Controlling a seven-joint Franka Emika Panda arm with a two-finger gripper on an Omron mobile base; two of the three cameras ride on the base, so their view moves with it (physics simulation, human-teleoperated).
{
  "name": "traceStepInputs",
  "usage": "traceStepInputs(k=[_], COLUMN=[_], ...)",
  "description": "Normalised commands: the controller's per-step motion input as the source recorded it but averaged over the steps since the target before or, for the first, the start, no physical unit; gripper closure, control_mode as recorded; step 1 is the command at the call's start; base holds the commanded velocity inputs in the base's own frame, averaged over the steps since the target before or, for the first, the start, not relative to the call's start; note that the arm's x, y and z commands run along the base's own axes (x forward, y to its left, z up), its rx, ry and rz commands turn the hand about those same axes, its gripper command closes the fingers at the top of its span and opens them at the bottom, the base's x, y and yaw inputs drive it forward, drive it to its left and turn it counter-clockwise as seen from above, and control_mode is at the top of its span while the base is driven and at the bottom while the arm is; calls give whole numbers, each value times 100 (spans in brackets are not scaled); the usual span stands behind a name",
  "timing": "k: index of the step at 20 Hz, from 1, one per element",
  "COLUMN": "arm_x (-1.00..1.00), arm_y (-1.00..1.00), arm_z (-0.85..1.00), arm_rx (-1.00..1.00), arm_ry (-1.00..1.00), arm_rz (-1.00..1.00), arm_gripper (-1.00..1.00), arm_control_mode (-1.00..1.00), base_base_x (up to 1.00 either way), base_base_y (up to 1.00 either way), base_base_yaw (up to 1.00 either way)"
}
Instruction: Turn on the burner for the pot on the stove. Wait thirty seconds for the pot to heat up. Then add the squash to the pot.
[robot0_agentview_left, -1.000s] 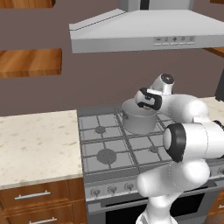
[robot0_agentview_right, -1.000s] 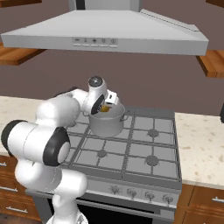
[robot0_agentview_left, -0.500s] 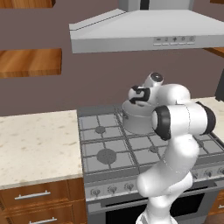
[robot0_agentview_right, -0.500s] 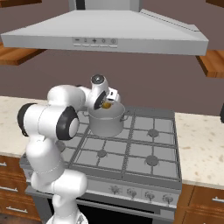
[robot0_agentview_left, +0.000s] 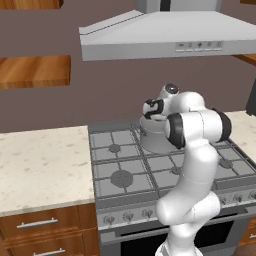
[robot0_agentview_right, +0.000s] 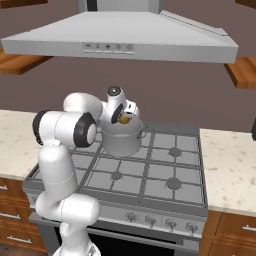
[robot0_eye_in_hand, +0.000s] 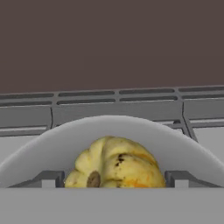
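**Hand view: squash between the fingers, over the pot**

Hand view gives you the clearest look: the squash (robot0_eye_in_hand: 114, 163), yellow with a brown stem scar and dark blotches, sits between the two dark fingertips (robot0_eye_in_hand: 46, 179), which stand wide apart on either side of it. You cannot tell from this picture whether the tips actually press on the squash or merely flank it, as the lower edge cuts them off. Behind the squash curves the pale inner wall of the pot (robot0_eye_in_hand: 52, 142), and beyond the pot's rim you see the grey back edge of the stove (robot0_eye_in_hand: 131, 109) against a dark brown wall.

From the right base view, you find the pot (robot0_agentview_right: 121, 140) standing on the stove (robot0_agentview_right: 165, 170) at its back row, on the middle rear burner. The gripper (robot0_agentview_right: 125, 118) is at the pot's mouth, angled down over the rim, and a patch of the yellow-orange squash (robot0_agentview_right: 124, 119) shows right at the rim beneath the hand. A small side handle sticks out of the pot toward the right side of the stove.

From the left base view, the pot (robot0_agentview_left: 152, 137) is partly hidden behind the arm's white forearm, and the gripper (robot0_agentview_left: 154, 111) hangs just above the pot's top edge. The stove (robot0_agentview_left: 125, 170) carries a row of knobs (robot0_agentview_right: 160, 220) along its front, well apart from the pot.
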Motion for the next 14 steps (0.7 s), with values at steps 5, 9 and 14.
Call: traceStepInputs(k=[5, 9, 14], arm_x=[0, 0, 0], arm_y=[0, 0, 0], arm_z=[-29, 0, 0], arm_rx=[-3, 0, 0], arm_ry=[0, 0, 0], arm_rz=[0, 0, 0], arm_gripper=[-100, -100, -100], arm_control_mode=[-100, -100, -100], base_base_x=[0, 0, 0], base_base_y=[0, 0, 0], base_base_yaw=[0, 0, 0])
